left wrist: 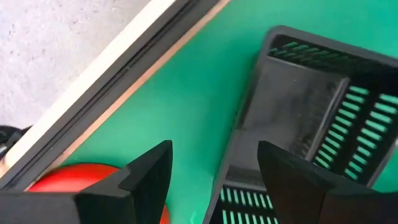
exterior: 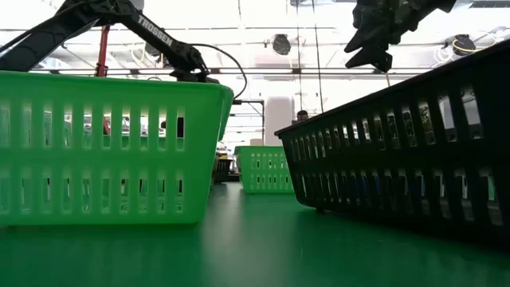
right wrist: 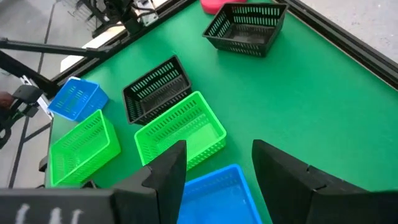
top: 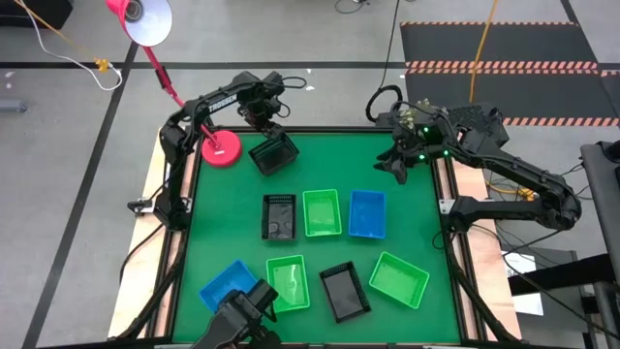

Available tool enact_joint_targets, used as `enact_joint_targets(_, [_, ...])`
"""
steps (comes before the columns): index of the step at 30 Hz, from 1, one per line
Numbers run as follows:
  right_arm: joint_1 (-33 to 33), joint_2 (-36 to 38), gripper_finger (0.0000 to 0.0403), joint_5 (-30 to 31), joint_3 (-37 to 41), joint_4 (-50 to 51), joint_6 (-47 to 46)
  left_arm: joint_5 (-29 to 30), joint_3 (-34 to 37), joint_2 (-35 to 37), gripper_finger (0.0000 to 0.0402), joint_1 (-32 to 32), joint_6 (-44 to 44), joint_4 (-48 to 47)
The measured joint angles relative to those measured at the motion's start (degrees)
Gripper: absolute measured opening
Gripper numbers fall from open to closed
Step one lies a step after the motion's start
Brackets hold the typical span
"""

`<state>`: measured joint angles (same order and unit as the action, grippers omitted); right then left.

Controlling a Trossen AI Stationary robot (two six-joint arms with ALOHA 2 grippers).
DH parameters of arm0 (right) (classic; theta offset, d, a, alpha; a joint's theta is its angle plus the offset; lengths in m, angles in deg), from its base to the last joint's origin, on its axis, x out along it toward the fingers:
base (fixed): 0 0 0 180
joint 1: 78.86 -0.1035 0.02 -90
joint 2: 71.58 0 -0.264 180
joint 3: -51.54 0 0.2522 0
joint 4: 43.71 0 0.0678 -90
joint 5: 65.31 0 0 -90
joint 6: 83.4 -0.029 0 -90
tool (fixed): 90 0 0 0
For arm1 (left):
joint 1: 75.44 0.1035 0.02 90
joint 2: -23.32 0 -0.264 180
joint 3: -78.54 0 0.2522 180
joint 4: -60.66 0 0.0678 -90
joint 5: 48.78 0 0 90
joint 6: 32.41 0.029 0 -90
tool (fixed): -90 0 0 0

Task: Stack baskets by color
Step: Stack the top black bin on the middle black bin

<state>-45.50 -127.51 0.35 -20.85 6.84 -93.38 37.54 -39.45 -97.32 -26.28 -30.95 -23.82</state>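
Green felt covers the table, scattered with shallow slotted baskets. At the far left a black basket sits just beside the pink lamp base; the left gripper hangs over its rim, fingers spread with one wall between them, not clamped. Mid-table lie a black basket, a green basket and a blue basket in a row. The right gripper hovers part open, empty, at the far right edge.
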Motion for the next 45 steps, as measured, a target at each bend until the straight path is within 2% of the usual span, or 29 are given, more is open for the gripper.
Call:
enact_joint_targets(8, [0.00,0.01,0.0176,-0.77,0.00,0.13,1.27,-0.51,3.95,0.00,0.0237,-1.26,4.14,1.54])
enact_joint_targets(11, [0.00,0.01,0.0176,-1.44,0.00,0.15,1.31,-0.38,5.37,-0.04,0.0216,-1.37,4.46,2.33])
enact_joint_targets(15, [0.00,0.01,0.0176,-1.42,0.00,0.13,1.87,-0.38,6.92,-0.04,0.0152,-1.35,3.38,3.70])
enact_joint_targets(20, [0.00,0.01,0.0176,-1.40,0.00,0.12,2.36,-0.82,7.37,-0.04,0.0038,-1.35,2.11,3.34])
enact_joint_targets(22, [0.00,-0.01,0.0176,-1.37,0.00,0.12,2.65,-1.46,7.40,0.37,0.0015,-1.35,0.77,2.49])
enact_joint_targets(28, [0.00,0.01,0.0176,-1.14,0.00,-0.32,3.61,-1.45,7.27,3.79,0.0010,-1.66,-1.76,0.03])
enact_joint_targets(35, [0.00,0.01,0.0176,-1.01,0.00,-1.74,3.61,-3.70,7.25,10.65,0.0008,-1.71,-9.06,-4.07])
enact_joint_targets(41, [-0.04,0.01,0.0176,0.65,0.00,-1.82,3.45,-4.81,7.20,18.58,0.0008,-2.37,-17.71,-7.45])
enact_joint_targets(45, [-0.04,0.01,0.0176,3.13,0.00,-1.84,1.02,-8.45,7.18,24.09,0.0007,-4.10,-24.37,-8.89])
